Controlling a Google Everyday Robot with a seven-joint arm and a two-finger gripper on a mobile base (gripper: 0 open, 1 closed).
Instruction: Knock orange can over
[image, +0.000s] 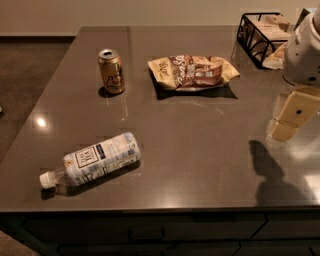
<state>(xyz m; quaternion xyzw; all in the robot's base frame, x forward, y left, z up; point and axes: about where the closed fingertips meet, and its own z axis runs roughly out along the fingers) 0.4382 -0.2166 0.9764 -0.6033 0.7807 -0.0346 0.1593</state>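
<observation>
The orange can (111, 71) is seen upright at the back-left of the dark counter (200, 150), silver top up w/ the opening visible and dark script on the side facing the camera. It is touched by nothing. To its right, w/ a gap between, a crumpled tan-and-brown chip bag (192, 71) is laid flat. Nearer the front-left edge a clear water bottle (92, 160) is found on its side, white cap pointed left, label up, well apart from the can. A black wire basket (260, 35) w/ light-coloured packets inside is placed at the back-right corner.

The gripper (290, 120) is held at the far right of the view, above the counter, under the white arm housing (302, 50), which is cut off by the frame edge. Its cream-coloured parts are angled down and to the left. Whether it's released or clenched can't be told from this angle. It is positioned well apart from the can, w/ the chip bag roughly between the two. A dark shadow (272, 175) is cast on the counter in front of the gripper, toward the front-right edge. Below the counter edge a drawer handle (146, 235) is made out.
</observation>
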